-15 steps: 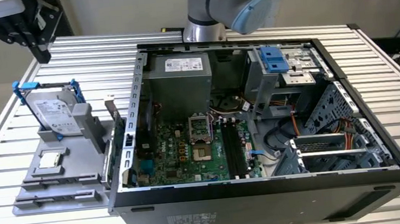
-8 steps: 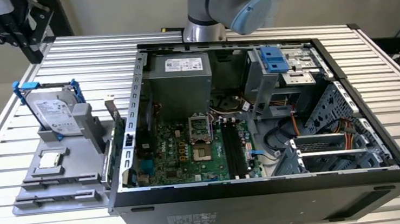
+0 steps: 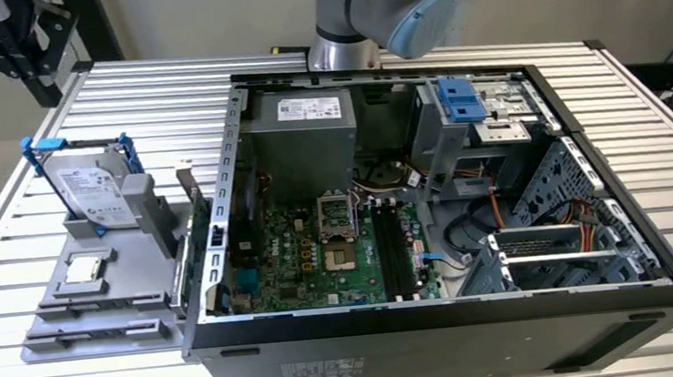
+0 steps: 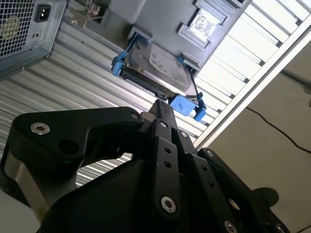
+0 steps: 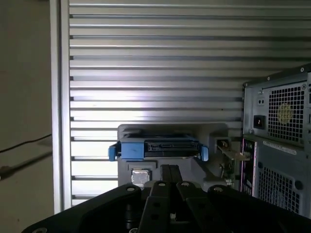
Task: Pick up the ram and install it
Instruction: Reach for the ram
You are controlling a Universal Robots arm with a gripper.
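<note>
My gripper [image 5: 169, 171] shows in both wrist views as black fingers [image 4: 163, 112] drawn together with nothing between them. It hangs well above the slatted table, over the grey holder [image 5: 214, 132], and touches nothing. A thin dark-green board [image 3: 203, 246] stands on edge between the holder and the open computer case [image 3: 445, 316]. Seen edge-on, I cannot tell whether it is the ram. Two long black memory slots [image 3: 393, 247] run along the green motherboard [image 3: 306, 255] inside the case. The arm's joint [image 3: 400, 5] shows at the top of the exterior view.
The grey holder [image 3: 61, 313] at the exterior view's left carries a silver hard drive in a blue frame [image 3: 93, 191] and a small square silver chip [image 3: 85, 268]. Power supply [image 3: 302, 141], drive cage [image 3: 476, 108] and cables crowd the case. The table's edge [image 5: 58, 121] lies beyond the holder.
</note>
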